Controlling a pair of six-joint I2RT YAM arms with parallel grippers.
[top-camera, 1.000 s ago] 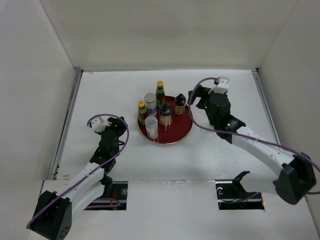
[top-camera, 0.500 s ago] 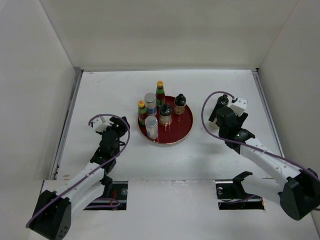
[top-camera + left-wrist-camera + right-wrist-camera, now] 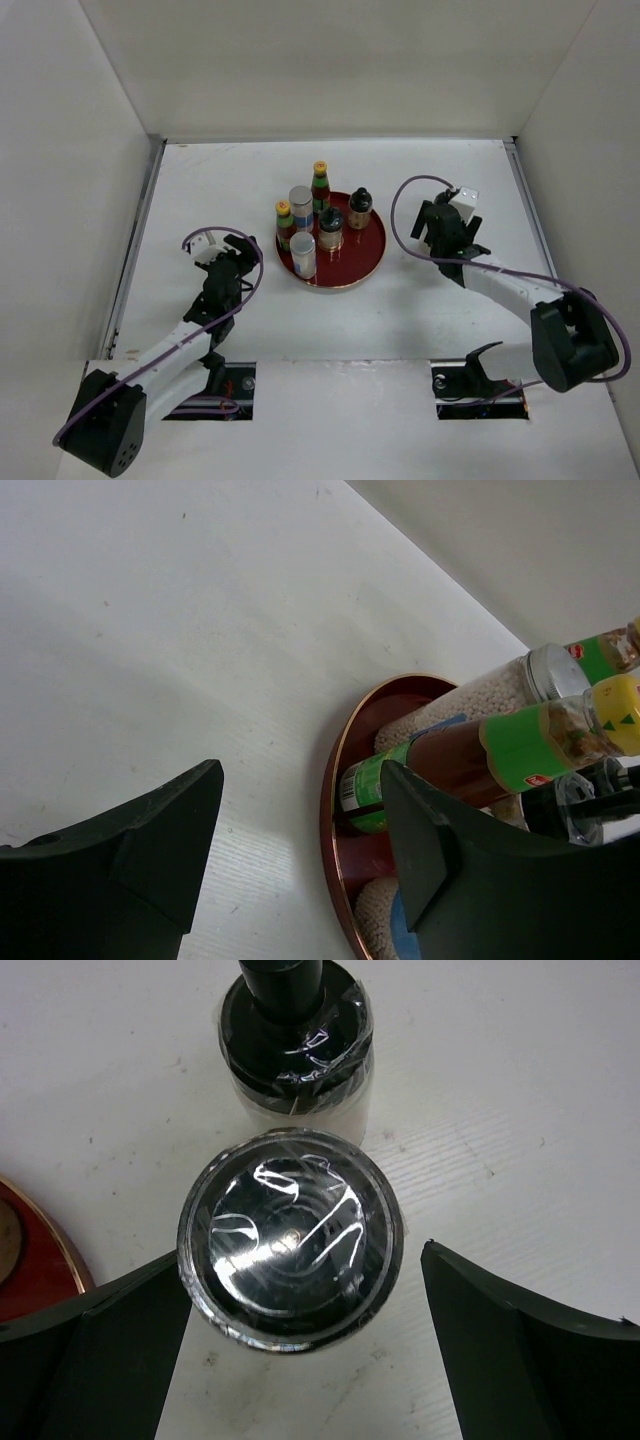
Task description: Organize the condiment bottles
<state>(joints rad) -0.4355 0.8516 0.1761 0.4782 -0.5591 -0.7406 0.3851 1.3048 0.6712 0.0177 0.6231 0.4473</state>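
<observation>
Red plate [image 3: 368, 258] sits mid-worktop [image 3: 200, 180] with six condiment bottles upright on it: far yellow-capped bottle [image 3: 320, 186] at the far rim, near yellow-capped bottle [image 3: 285, 224] at the left rim, far shaker [image 3: 301, 206] between those two, near shaker [image 3: 303, 254] at the near-left rim, black-capped cruet [image 3: 331, 229] about centre, black-capped cruet [image 3: 360, 208] toward the far right. The near-right part of the plate is bare. Two more bottles stand off the plate on the worktop to its right, shown by the right wrist view: shiny-lidded bottle [image 3: 290, 1235], its lid under clear wrap, and black-necked bottle [image 3: 295, 1045] just beyond it, touching or nearly so. Right fingers [image 3: 100, 1350] are apart, one on each side of the shiny-lidded bottle and not clamped on it; the one on that view's left is close to the lid edge, the other has a clear gap. The plate rim shows at that view's left edge, with bare worktop between it and the bottle. Left fingers [image 3: 130, 860] are apart and hold nothing, low over the worktop just left of the plate rim, facing the near yellow-capped bottle. Open worktop lies left of, beyond and nearer than the plate, out to the side walls
</observation>
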